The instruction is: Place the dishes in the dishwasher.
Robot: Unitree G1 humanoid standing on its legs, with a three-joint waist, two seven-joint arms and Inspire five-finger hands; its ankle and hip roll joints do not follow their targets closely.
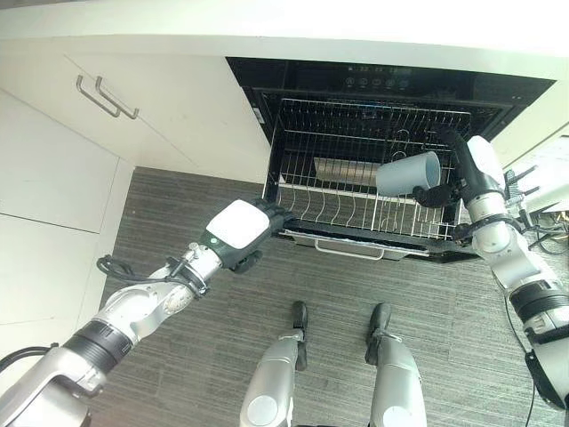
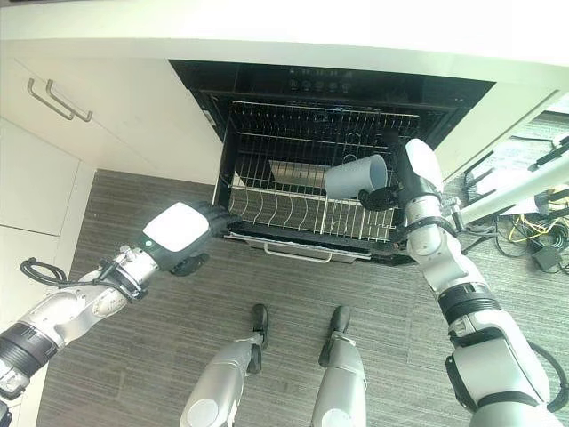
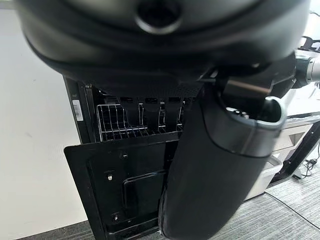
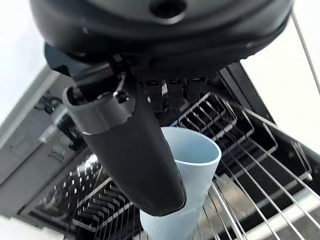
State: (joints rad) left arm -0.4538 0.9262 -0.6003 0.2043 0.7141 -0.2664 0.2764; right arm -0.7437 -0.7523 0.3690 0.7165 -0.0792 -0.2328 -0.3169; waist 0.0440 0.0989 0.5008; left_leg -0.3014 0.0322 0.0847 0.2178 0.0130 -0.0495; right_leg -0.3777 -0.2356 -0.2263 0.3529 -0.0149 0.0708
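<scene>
A pale blue cup hangs tilted on its side over the right part of the open dishwasher's wire rack. My right hand is spread wide around it, the thumb reaching across the cup's rim. My left hand is at the rack's front left corner, against the edge of the dishwasher. In the left wrist view the thumb stands before the hanging black door panel and the rack.
White cabinets with two bar handles stand left of the dishwasher. A metal pull handle runs along the rack's front. Cables and a stand lie at the right. Grey plank floor spreads in front.
</scene>
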